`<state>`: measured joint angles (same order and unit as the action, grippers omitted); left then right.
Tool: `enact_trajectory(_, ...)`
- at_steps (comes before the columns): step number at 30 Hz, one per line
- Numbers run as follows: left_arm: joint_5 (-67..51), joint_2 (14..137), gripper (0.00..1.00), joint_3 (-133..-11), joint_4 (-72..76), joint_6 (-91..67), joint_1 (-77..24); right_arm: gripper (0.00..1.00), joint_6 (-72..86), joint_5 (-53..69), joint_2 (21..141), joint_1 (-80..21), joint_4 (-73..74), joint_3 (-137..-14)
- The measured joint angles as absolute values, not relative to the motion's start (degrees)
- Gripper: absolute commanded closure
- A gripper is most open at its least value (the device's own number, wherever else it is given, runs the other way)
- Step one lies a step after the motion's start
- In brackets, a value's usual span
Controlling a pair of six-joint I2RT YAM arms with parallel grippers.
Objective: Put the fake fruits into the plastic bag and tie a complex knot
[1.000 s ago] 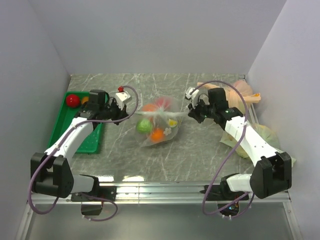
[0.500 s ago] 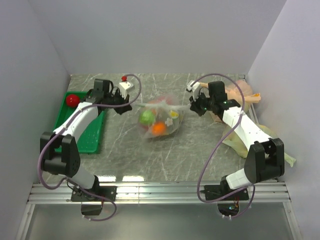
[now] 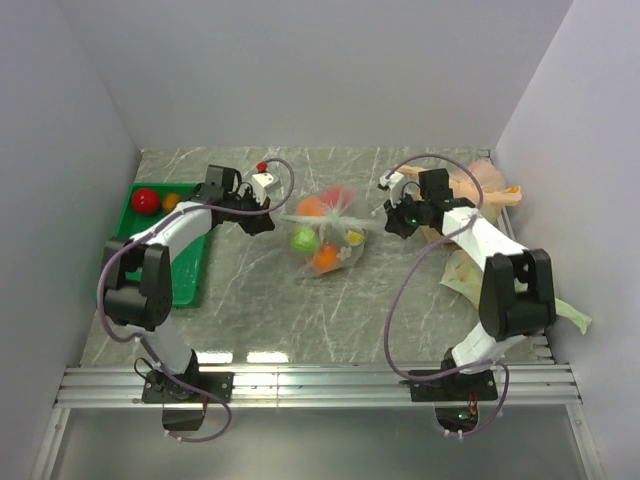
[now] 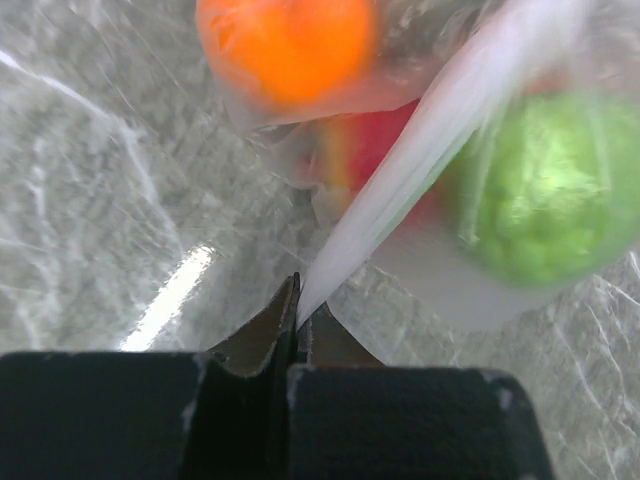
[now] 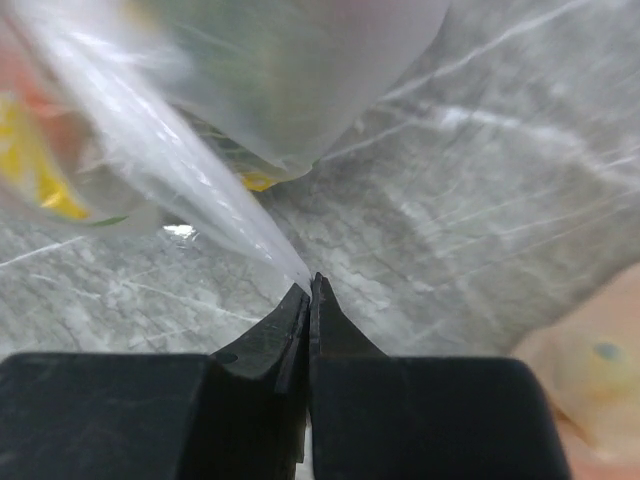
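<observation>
Where the 2 arm bases bolt to the near rail, each arm reaches forward over the grey marble-patterned table [image 3: 250,310]. A green tray [image 3: 185,275] lies at the left. A pale green bag [image 3: 457,276] lies at the right, beside the right arm.

Mid-table, the plastic bag [image 3: 335,235] is held between the 2 grippers, with its 2 handle strips drawn outward, 1 to each side. Through the clear film, 4 fake fruits are visible: the near orange ball [image 3: 326,259], a light green ball [image 3: 304,239], the far orange ball [image 3: 311,207] and the bagged red ball [image 3: 338,196].

The left gripper [image 4: 297,300] is clamped on the left handle strip [image 4: 400,185]. Its wrist view shows the fingers pressed together with the white film pinched at the tips. The right gripper [image 5: 308,292] is likewise clamped on the right handle strip [image 5: 175,160], fingers together on the film.

At the far end of the tray, the loose red ball [image 3: 146,200] and the loose orange ball [image 3: 171,201] rest side by side, outside the bag. An orange-tinted bag [image 3: 480,185] lies at the far right corner.
</observation>
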<state>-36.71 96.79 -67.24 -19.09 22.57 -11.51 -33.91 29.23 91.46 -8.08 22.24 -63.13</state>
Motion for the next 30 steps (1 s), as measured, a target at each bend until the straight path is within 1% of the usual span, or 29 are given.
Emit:
enact_trajectory(2, -36.8, 99.0, 0.99, -67.2, -18.1, 21.3, -11.6, 1.00, -33.1, 29.3, 94.3, -8.1, 22.2, -64.1)
enact_trajectory(3, -36.9, 99.4, 0.94, -67.2, -17.7, 20.5, -11.6, 1.00, -32.6, 29.3, 94.9, -8.1, 22.3, -64.7)
enact_trajectory(4, -36.8, 99.5, 0.89, -67.2, -17.2, 19.7, -11.6, 0.96, -32.3, 29.2, 95.0, -8.1, 22.5, -65.1)
enact_trajectory(5, -36.6, 99.4, 0.83, -67.2, -16.8, 19.2, -11.6, 0.87, -31.9, 28.8, 95.0, -8.1, 23.2, -65.9)
enact_trajectory(6, -36.1, 99.1, 0.77, -67.2, -16.7, 18.9, -11.5, 0.58, -31.4, 27.9, 94.9, -8.1, 24.1, -66.7)
enact_trajectory(7, -35.4, 98.8, 0.65, -67.2, -16.9, 18.5, -11.2, 0.45, -30.9, 26.6, 94.8, -8.1, 25.0, -67.5)
enact_trajectory(8, -34.1, 98.3, 0.59, -67.2, -17.3, 18.4, -10.8, 0.36, -30.7, 24.7, 94.6, -7.9, 26.0, -68.2)
enact_trajectory(9, -32.6, 97.8, 0.54, -67.2, -18.0, 18.1, -10.1, 0.19, -30.6, 22.9, 94.3, -7.5, 27.4, -68.6)
enact_trajectory(10, -31.3, 97.1, 0.47, -67.2, -18.9, 17.7, -9.0, 0.13, -30.1, 21.1, 93.9, -6.9, 28.9, -68.8)
enact_trajectory(11, -30.0, 96.2, 0.44, -67.5, -20.0, 17.3, -8.0, 0.08, -29.8, 19.7, 93.3, -6.2, 30.4, -69.1)
enact_trajectory(12, -29.1, 95.4, 0.23, -68.1, -21.4, 16.8, -7.0, 0.06, -29.4, 18.8, 92.6, -5.7, 32.0, -69.5)
enact_trajectory(14, -27.2, 93.5, 0.01, -70.2, -23.8, 15.9, -5.9, 0.05, -28.5, 17.7, 91.0, -4.8, 35.0, -71.0)
enact_trajectory(20, -24.0, 88.1, 0.01, -80.4, -30.0, 10.2, -5.8, 0.04, -22.3, 20.2, 82.9, -4.6, 39.6, -79.3)
enact_trajectory(24, -23.3, 86.5, 0.01, -87.2, -34.6, 5.1, -3.9, 0.03, -15.2, 24.6, 76.5, -4.6, 39.5, -80.9)
enact_trajectory(27, -23.1, 84.0, 0.01, -86.5, -36.3, 2.2, -1.5, 0.02, -9.6, 28.1, 73.4, -4.6, 38.3, -79.0)
enact_trajectory(30, -22.3, 79.5, 0.01, -81.6, -36.8, 0.9, -0.4, 0.02, -4.1, 30.0, 70.4, -4.6, 36.7, -72.4)
